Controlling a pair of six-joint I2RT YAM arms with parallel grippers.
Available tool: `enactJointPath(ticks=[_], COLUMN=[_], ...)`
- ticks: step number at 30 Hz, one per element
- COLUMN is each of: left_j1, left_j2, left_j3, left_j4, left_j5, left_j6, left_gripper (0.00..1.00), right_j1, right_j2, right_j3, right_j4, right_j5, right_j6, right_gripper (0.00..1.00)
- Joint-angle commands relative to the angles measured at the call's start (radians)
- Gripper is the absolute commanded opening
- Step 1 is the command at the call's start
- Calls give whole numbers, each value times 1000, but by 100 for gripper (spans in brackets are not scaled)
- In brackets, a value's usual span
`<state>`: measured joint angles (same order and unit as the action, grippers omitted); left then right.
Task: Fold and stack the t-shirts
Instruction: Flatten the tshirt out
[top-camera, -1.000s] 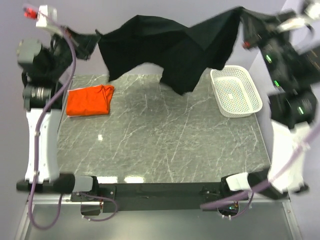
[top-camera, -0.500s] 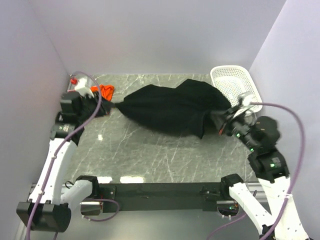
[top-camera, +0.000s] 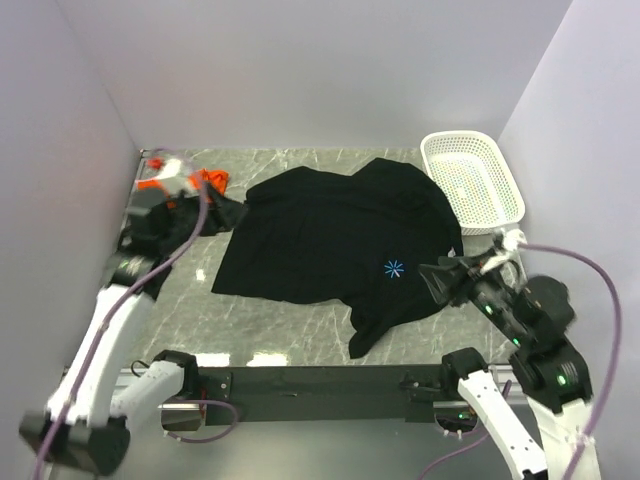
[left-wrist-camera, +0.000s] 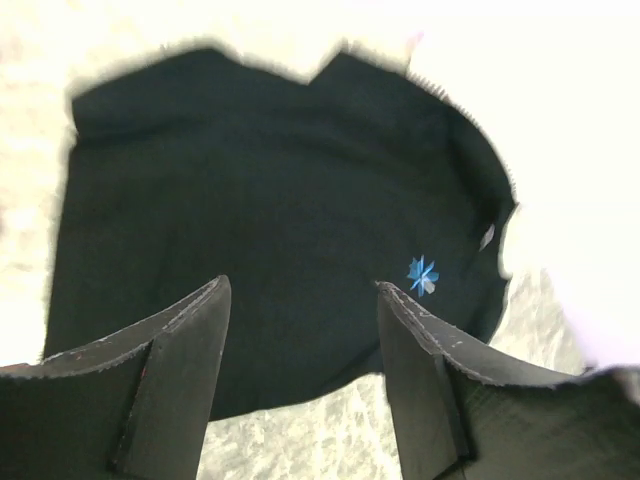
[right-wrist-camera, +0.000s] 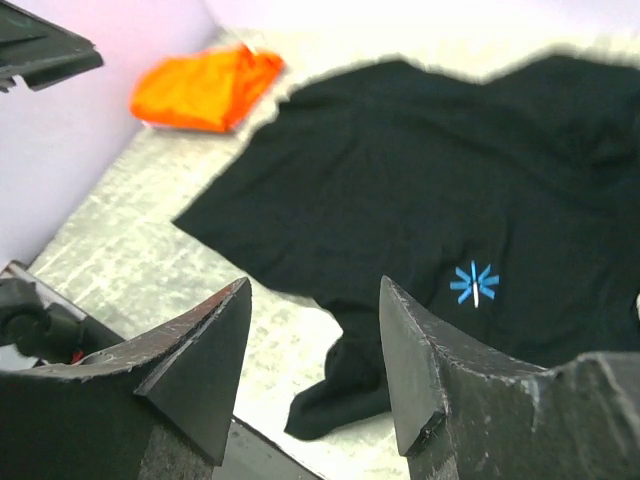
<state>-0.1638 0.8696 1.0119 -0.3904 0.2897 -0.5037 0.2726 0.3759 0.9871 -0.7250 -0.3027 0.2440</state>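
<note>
Black t-shirt (top-camera: 330, 235) first: with left gripper (left-wrist-camera: 300, 290) and right gripper (right-wrist-camera: 315, 290) both spread and empty, flatten the bunched sleeve at the table's near edge before folding.

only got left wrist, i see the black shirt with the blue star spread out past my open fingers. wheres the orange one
observer: the orange t-shirt lies in a compact pile at the far left corner of the table, just beyond the far left edge of the black t-shirt.
operator: ok and is the right gripper holding anything
observer: no, the right gripper is open with nothing between its fingers, and it sits at the black t-shirt's near right edge, close to the starburst mark.
</note>
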Motion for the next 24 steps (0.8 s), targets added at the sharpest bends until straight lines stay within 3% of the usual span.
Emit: enactJointPath(ticks=[1,3,9,15,24], left_j1=[-144,-244,-339,-347,-297], left_j2=[147,277,635,862,1034], left_j3=[-33,-10,108,195,238], left_j4=[105,130,240,314,343], left_j5=[-107,-198,-185,-135,-60], left_j6=[-19,-13,-12,-12,-10], left_gripper=[66,67,65,65,66], right_j1=[4,2,2,-1,-4], right_j2=[122,208,481,806,1300], right_j3=[-74,-125,-169,-84,154], right_j4=[62,132,291,355,319], right_j5=[62,111,206,283,300], right_j6=[55,75,97,113,120], right_gripper=[61,61,62,63,61])
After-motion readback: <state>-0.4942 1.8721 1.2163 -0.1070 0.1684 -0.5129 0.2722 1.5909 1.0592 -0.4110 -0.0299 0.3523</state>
